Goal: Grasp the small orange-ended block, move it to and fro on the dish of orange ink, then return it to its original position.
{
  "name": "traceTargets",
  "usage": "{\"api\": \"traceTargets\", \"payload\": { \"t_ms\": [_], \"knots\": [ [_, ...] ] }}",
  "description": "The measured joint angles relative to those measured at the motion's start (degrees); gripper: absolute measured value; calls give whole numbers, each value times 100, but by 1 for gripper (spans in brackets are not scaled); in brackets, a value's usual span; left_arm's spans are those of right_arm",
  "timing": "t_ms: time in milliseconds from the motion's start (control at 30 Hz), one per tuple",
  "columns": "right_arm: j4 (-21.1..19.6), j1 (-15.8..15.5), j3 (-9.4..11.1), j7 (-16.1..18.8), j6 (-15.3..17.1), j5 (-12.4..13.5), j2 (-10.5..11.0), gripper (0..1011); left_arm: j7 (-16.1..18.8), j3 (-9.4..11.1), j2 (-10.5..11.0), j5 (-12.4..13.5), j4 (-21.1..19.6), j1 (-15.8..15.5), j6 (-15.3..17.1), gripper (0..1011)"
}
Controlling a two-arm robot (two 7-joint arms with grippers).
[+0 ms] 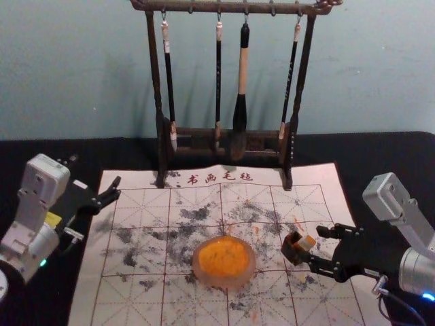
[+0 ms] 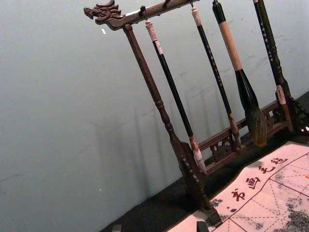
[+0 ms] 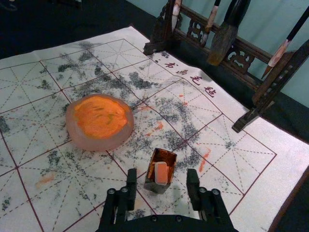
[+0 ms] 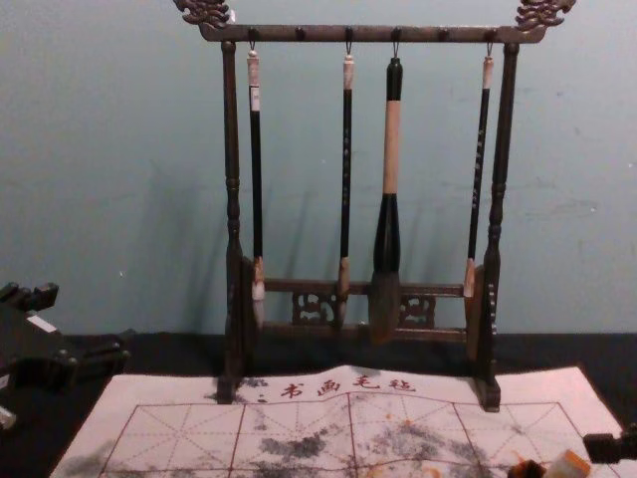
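Overall, one printed mat [image 1: 136, 292] covers the head view's lower half. One rack [image 1: 156, 75] stands upper centre, hung with four brushes [image 1: 242, 68]. Of two tools, the left tool [image 4: 91, 315], middle left in the chest view, has fingers spread; the right tool [image 1: 315, 245], lower right in the head view, is also spread, beside one dark holder [image 1: 292, 250]. One orange dish [image 1: 224, 277] sits lower centre. One orange-ended block [image 1: 307, 242] leans inside the holder.

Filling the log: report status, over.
Right gripper open at small orange-ended rectangular block, ungripped, leaning in dark faceted box. Left gripper open, far left. Box walls may hinder.
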Motion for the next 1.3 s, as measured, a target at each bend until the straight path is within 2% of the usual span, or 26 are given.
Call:
{"api": "traceTargets", "payload": {
  "t_ms": [33, 67, 167, 267, 333, 400, 467, 867, 1033, 1133, 1200, 1300],
  "knots": [
    [0, 0, 0, 0, 0, 0, 0, 654, 0, 0, 0, 0, 0, 0, 0, 1001],
    [0, 0, 0, 0, 0, 0, 0, 654, 0, 0, 0, 0, 0, 0, 0, 1001],
    [0, 0, 0, 0, 0, 0, 0, 765, 0, 0, 0, 0, 0, 0, 0, 1001],
    [0, 0, 0, 0, 0, 0, 0, 828, 0, 0, 0, 0, 0, 0, 0, 1001],
    [0, 0, 0, 0, 0, 1, 0, 918, 0, 0, 0, 0, 0, 0, 0, 1001],
    [0, 0, 0, 0, 0, 1, 0, 933, 0, 0, 0, 0, 0, 0, 0, 1001],
    [0, 0, 0, 0, 0, 1, 0, 993, 0, 0, 0, 0, 0, 0, 0, 1001],
    [0, 0, 1, -3, -1, 4, -1, 1000, 0, 0, 0, 0, 0, 0, 0, 1001],
    [-28, -49, 93, -138, -69, 24, -64, 1000, 0, 0, 0, 0, 0, 0, 0, 1001],
    [-85, -155, 245, -342, -258, 43, -152, 1000, 0, 0, 0, 0, 0, 0, 0, 1001],
    [-142, -271, 392, -554, -496, 40, -258, 1000, 0, 0, 0, 0, 0, 0, 0, 1001],
    [-234, -470, 700, -903, -897, 44, -459, 1000, 0, 0, 0, 0, 0, 0, 0, 1001]
  ]
}}
